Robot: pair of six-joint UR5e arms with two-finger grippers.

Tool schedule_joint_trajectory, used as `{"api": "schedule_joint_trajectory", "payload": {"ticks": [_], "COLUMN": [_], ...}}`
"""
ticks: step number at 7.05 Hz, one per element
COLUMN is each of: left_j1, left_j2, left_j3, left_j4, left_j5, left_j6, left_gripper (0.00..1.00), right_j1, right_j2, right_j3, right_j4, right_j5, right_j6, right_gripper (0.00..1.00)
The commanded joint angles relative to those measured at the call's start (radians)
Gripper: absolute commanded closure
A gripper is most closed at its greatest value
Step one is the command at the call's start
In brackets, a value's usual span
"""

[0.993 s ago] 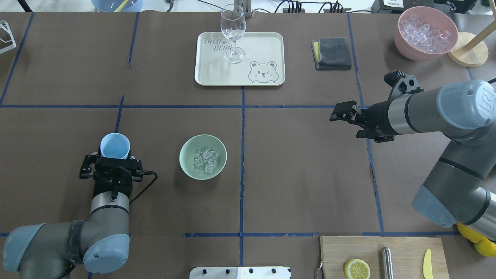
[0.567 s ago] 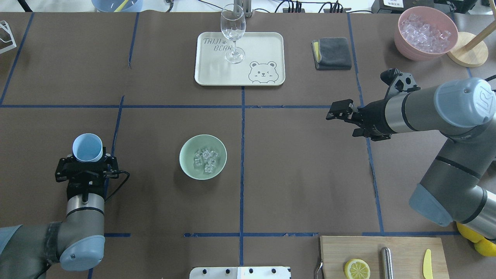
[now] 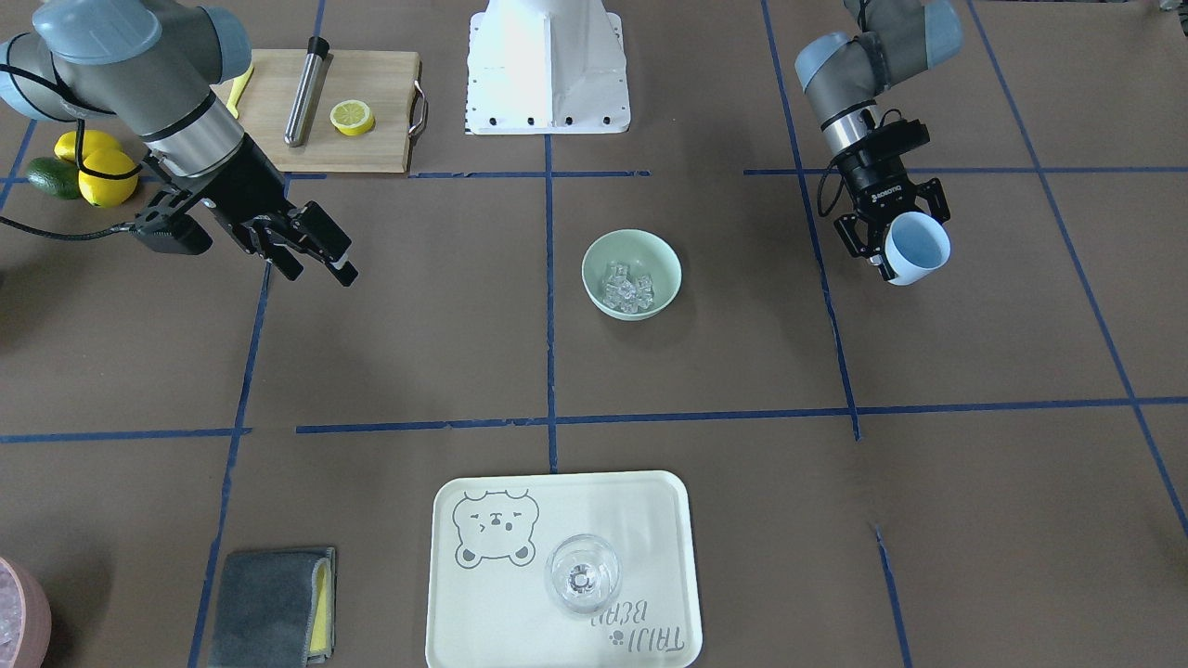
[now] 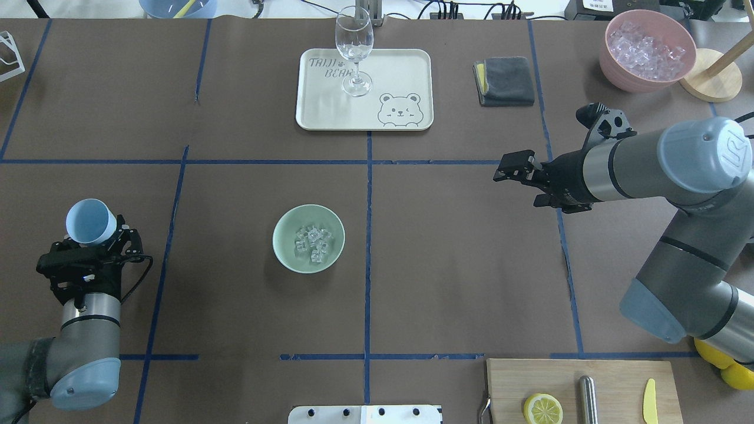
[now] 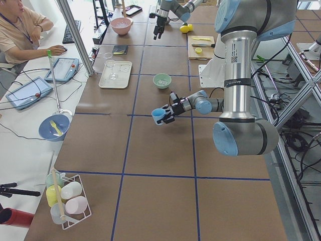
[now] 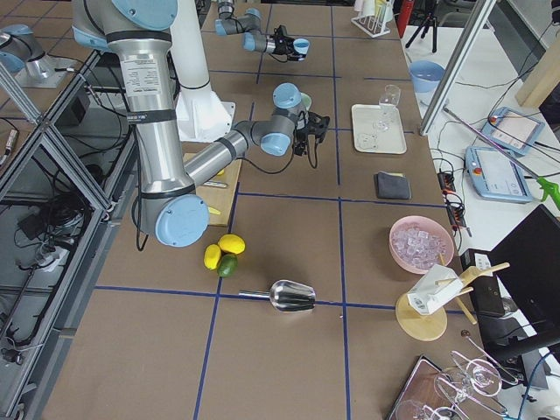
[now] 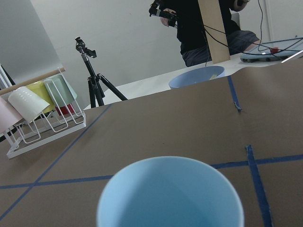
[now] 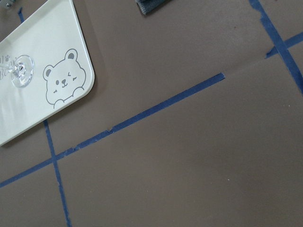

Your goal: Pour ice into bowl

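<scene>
The mint-green bowl (image 4: pixel 283 226) stands left of the table's middle, with a small heap of clear ice (image 4: pixel 313 242) in it. The bowl (image 3: pixel 599 259) and the ice (image 3: pixel 628 287) also show in the front view. My left gripper (image 4: pixel 89 237) is shut on a light blue cup (image 4: pixel 91 221), held far left of the bowl. The cup (image 7: pixel 170 196) looks empty in the left wrist view. My right gripper (image 4: pixel 511 168) is open and empty above the table, far right of the bowl.
A cream tray (image 4: pixel 400 76) with a wine glass (image 4: pixel 354 41) stands at the back. A grey cloth (image 4: pixel 505 80) and a pink container (image 4: pixel 615 65) of whitish cubes lie back right. A cutting board (image 4: pixel 512 377) with a lemon half is at the front right.
My left arm has carried the blue cup to the left, away from the bowl. My right gripper has drifted slightly left.
</scene>
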Motion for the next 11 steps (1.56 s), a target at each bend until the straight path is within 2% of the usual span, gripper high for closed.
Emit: {"api": "schedule_joint_trajectory", "payload": {"ticks": [1,2,11], "left_j1": [-0.003,-0.003,-0.007], "left_j2": [0.014,0.017,0.032], "left_j3": [0.068,0.116,0.172], "left_j4": [-0.046,-0.047,-0.047], "left_j5": [0.008,0.006,0.003], "left_j6": [-0.107,-0.208,-0.295], "left_gripper": [1.0,1.0,1.0], "right_j1": [-0.002,-0.006,-0.01], "right_j2": [-0.001,-0.001,0.009], "right_j3": [0.0,0.0,0.012], "right_j4": [0.001,0.001,0.001], "right_j5": [-0.001,-0.002,-0.002], "right_j6": [0.0,0.002,0.014], "right_gripper": [0.0,0.0,0.0]}}
